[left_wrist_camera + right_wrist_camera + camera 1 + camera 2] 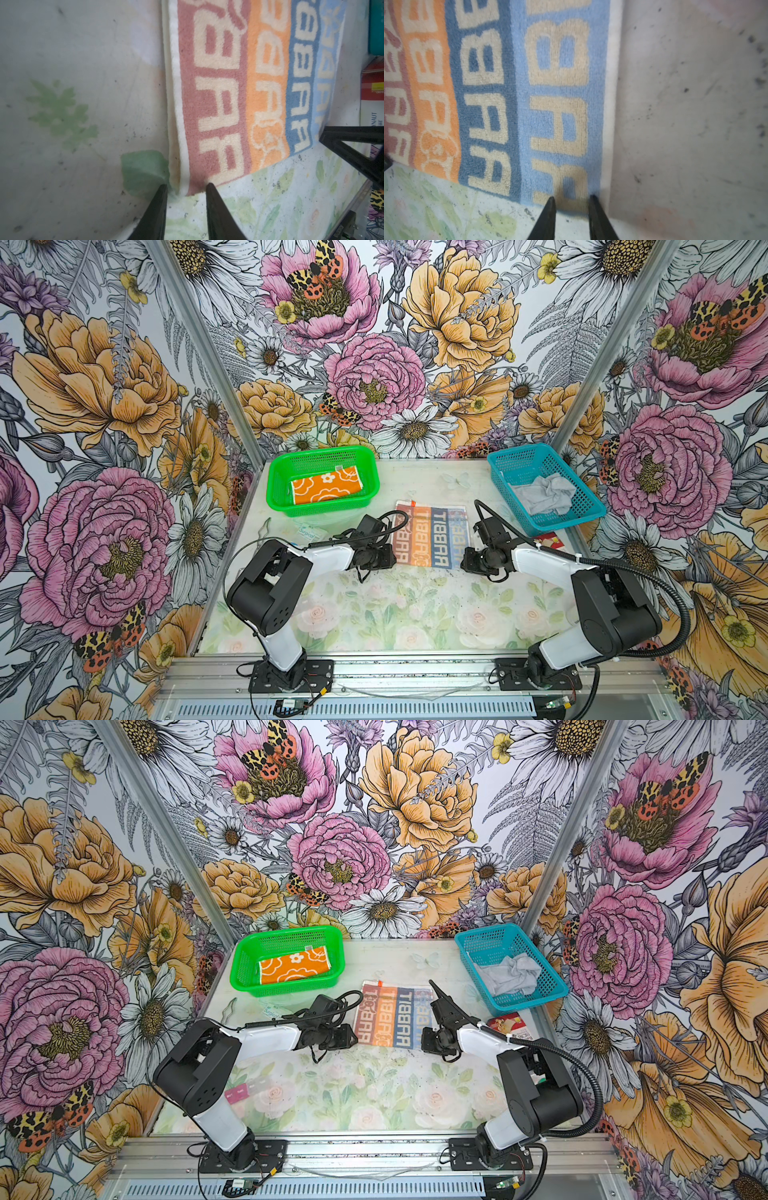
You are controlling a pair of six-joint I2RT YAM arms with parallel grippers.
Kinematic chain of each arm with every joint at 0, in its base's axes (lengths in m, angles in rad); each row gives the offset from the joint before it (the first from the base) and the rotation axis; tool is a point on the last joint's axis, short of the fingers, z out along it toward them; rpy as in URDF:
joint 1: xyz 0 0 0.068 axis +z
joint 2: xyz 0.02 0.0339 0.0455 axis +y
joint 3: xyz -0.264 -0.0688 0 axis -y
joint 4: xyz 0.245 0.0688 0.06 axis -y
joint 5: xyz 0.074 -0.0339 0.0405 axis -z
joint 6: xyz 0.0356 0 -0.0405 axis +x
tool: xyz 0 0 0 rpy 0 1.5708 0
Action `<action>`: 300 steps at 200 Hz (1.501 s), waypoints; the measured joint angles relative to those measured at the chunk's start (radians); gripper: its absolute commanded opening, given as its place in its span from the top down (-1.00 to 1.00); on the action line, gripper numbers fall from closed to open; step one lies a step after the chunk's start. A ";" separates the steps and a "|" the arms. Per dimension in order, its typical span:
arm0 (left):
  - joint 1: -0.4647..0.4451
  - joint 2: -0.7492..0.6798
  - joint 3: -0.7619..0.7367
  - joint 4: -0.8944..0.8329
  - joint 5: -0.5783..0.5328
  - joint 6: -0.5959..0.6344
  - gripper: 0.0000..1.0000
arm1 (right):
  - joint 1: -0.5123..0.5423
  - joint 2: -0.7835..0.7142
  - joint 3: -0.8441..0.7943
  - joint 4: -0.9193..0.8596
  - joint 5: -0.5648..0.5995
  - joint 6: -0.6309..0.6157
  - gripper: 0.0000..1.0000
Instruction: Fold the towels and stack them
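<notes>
Flower wallpaper covers all three walls of the cell, and the table (415,614) has a pale rose print with dark specks on it. From my station, both top views show the lettered towel (432,537) spread flat in the middle of the table, between the two arms. Its red, orange, dark blue and light blue panels run away from the arm bases.

Through the left wrist camera I see the left gripper (187,186) down at the towel's near corner on the red side. Its fingers (158,207) are a little apart, and the white-bordered corner lies in the gap between the tips. The cloth looks flat and unlifted.

Through the right wrist camera I see the right gripper (572,197) at the opposite near corner, on the light blue panel. Its fingers (546,218) show a similar narrow gap. The tips rest at the towel's near edge, and the cloth lies flat there too.

At the back left, the orange towel (326,487) lies folded inside the green basket (322,510). At the back right, the grey towel (544,493) sits crumpled in the blue basket (552,522). A white-blue sachet (307,533) lies just in front of the green basket. A red-white carton (509,1025) lies in front of the blue basket, beside the right arm.
</notes>
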 measured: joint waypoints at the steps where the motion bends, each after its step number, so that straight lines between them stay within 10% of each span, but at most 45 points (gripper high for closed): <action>1: 0.000 0.000 0.000 0.001 0.000 0.000 0.33 | 0.000 0.000 0.000 0.000 0.000 0.000 0.41; 97: 0.017 0.035 0.004 0.043 0.027 -0.022 1.00 | 0.000 0.000 0.000 0.000 0.000 0.000 0.39; 177: 0.000 0.020 -0.003 0.016 -0.005 -0.018 1.00 | -0.008 -0.029 -0.003 -0.030 -0.001 0.002 0.01; 300: -0.032 -0.010 -0.031 0.015 -0.051 -0.026 1.00 | -0.029 -0.071 -0.049 -0.052 0.019 0.029 0.14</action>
